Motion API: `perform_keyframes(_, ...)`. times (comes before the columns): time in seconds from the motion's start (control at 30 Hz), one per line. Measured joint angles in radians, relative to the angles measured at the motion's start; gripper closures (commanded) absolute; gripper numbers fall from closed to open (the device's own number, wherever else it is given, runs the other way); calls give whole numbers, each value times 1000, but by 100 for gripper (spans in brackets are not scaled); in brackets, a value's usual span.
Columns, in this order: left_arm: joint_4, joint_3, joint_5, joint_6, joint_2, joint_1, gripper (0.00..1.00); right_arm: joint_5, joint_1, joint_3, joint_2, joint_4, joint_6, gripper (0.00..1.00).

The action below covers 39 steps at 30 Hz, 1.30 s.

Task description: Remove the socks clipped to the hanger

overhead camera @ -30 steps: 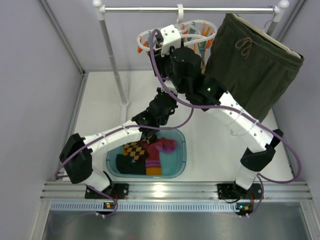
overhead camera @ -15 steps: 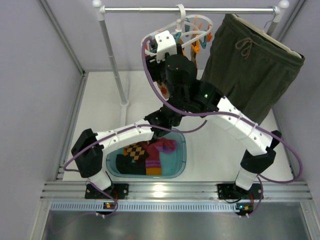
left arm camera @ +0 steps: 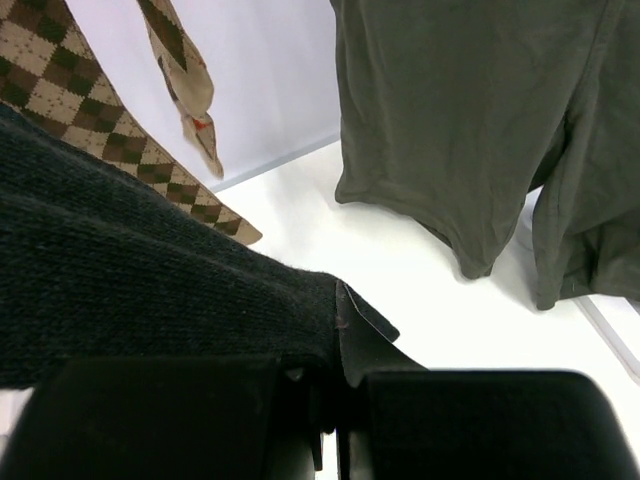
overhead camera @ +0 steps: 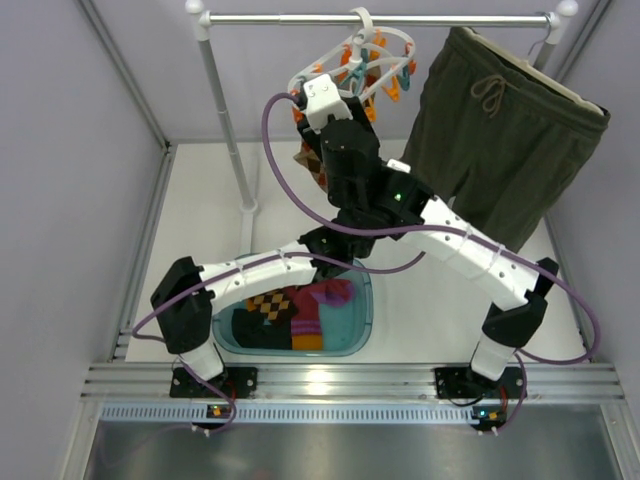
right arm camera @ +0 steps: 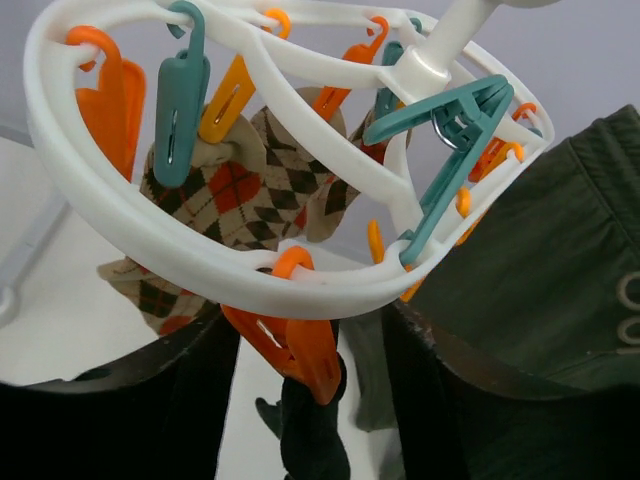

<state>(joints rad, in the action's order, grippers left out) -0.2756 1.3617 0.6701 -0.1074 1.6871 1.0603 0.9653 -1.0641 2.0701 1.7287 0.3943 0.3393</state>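
Observation:
The white hanger (right arm camera: 150, 235) hangs tilted from the rod by its hook (overhead camera: 362, 22). An orange peg (right arm camera: 310, 345) on its ring clips a black sock (right arm camera: 315, 450), and my right gripper (right arm camera: 305, 375) stands open with one finger on either side of that peg. Lower down, my left gripper (left arm camera: 335, 390) is shut on the same black sock (left arm camera: 150, 280). Argyle socks (right arm camera: 240, 190) hang from other pegs, also seen in the left wrist view (left arm camera: 60, 90). One argyle sock (overhead camera: 312, 165) shows beside the right wrist from above.
Olive-green shorts (overhead camera: 500, 130) hang on the rod just right of the hanger. A teal basin (overhead camera: 362, 320) near the arm bases holds several removed socks (overhead camera: 290, 305). The rail's white post (overhead camera: 225, 120) stands to the left. Grey walls close in both sides.
The hanger has tilted further, its left side down, as the right gripper moved left and slightly down. The left arm has shifted a little to the right under the right arm.

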Motion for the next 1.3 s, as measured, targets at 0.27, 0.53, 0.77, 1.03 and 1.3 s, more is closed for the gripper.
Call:
perform_keyframes(0.27, 0, 3, 0, 0, 13, 3, 100, 29, 0, -15, 0, -39, 47, 85)
perform_keyframes(0.53, -7, -120, -6, 82, -25, -9, 100, -5, 0, -35, -19, -54, 29, 100)
perform_keyframes(0.77, 18, -190, -9, 132, -45, -30, 100, -66, 1, -41, -47, -55, -20, 98)
perform_keyframes(1.03, 288, -247, 105, 355, -265, -28, 100, -222, 33, -43, -78, -2, -100, 82)
perform_keyframes(1.3, 710, -439, 118, 763, -678, -31, 100, -325, 48, -104, -145, 13, -151, 68)
